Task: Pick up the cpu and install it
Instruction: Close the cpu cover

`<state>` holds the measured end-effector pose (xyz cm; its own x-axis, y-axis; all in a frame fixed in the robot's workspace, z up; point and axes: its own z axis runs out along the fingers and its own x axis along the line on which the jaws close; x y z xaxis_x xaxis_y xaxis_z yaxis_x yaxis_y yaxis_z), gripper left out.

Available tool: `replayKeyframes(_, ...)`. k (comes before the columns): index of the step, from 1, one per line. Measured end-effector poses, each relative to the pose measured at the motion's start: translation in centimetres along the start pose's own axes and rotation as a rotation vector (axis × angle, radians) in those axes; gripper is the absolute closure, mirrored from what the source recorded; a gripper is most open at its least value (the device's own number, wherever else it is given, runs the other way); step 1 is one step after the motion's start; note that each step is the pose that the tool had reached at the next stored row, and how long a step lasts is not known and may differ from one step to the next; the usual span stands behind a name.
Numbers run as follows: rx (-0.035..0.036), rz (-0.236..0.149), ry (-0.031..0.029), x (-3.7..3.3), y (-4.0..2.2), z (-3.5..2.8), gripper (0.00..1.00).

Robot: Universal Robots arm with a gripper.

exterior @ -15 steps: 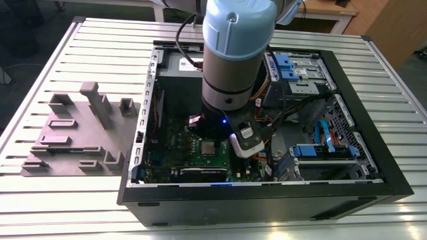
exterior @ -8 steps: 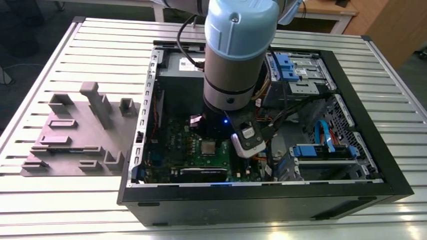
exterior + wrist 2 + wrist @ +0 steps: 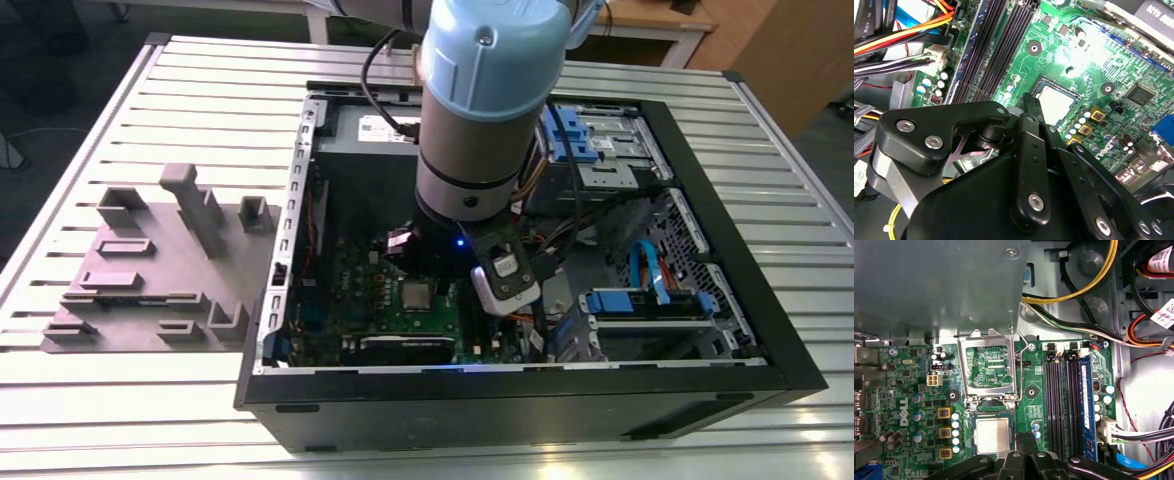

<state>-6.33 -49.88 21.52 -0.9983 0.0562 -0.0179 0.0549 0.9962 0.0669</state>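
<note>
Motherboard (image 3: pixel 914 390): green, flat in the case; one end lies under a grey metal housing (image 3: pixel 939 285).
CPU socket (image 3: pixel 991 412): mid-board, between a row of gold chokes (image 3: pixel 944 432) and the memory slots (image 3: pixel 1054 405).
cpu (image 3: pixel 992 435): silvery square, seated flat in the socket.
Load plate (image 3: pixel 962 367): metal frame, swung open, adjoining the socket.
Memory module (image 3: pixel 1085 400): blue, in the outermost slot.
Gripper (image 3: pixel 1027 437): black, just beside the cpu.
Cables (image 3: pixel 1089 275): yellow and black, off the board.

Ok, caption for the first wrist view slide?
The cpu lies in the open socket, load plate raised, gripper beside it.
</note>
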Motion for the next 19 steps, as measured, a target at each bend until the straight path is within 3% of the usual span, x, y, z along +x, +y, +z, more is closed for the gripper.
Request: replayKeyframes(19, 0.0000, 0.000, 0.0000, -0.27, 0.02, 0.01, 0.90)
